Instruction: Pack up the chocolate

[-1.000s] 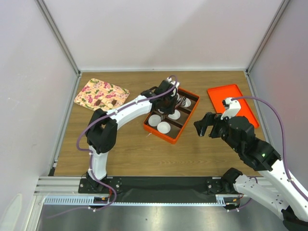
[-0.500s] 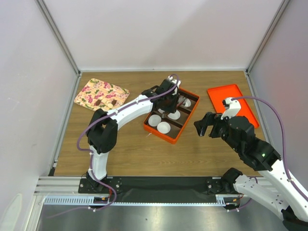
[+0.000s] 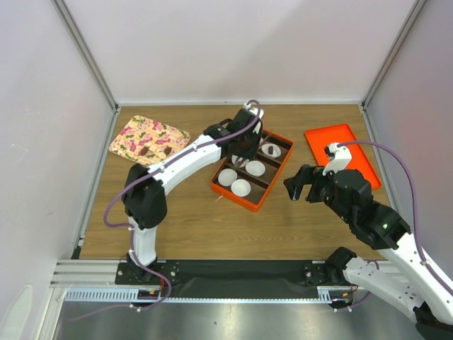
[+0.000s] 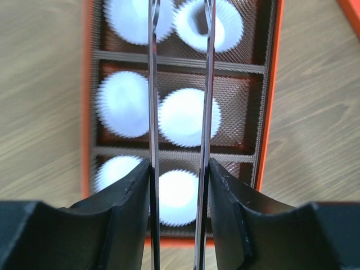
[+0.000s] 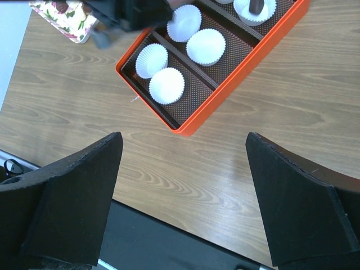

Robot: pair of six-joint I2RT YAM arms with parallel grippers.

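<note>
From above, most of the chocolate (image 3: 145,150) lies as small dark and pale bits on the flowered tray (image 3: 127,131) at the far left of the counter (image 3: 184,219), well apart from the box (image 3: 272,183). The left pincer (image 3: 243,154) hangs over the far half of the box, above the cups (image 3: 241,187). The right pincer (image 3: 299,188) waits just right of the box, near the orange lid (image 3: 343,145).

The left wrist view looks straight down two thin blades onto the box (image 4: 269,112). The left pincer (image 4: 180,56) stands parted with nothing between its blades. The cups (image 4: 183,117) below it look empty, though the one at the top right shows a dark patch.

In the right wrist view the right pincer (image 5: 183,146) gapes wide and holds nothing. One dark chocolate (image 5: 256,5) sits in a cup at the far end of the box (image 5: 225,95); the four nearer cups (image 5: 166,85) are bare. A corner of the tray (image 5: 70,25) shows at the top left.

Each piece is probably very light, firm but easy to dent or smear, and smooth enough to squirt out of thin blades. It is best taken across its middle, low on opposite sides, with a gentle squeeze. The paper cups are flimsy and could tip or shift if brushed.
</note>
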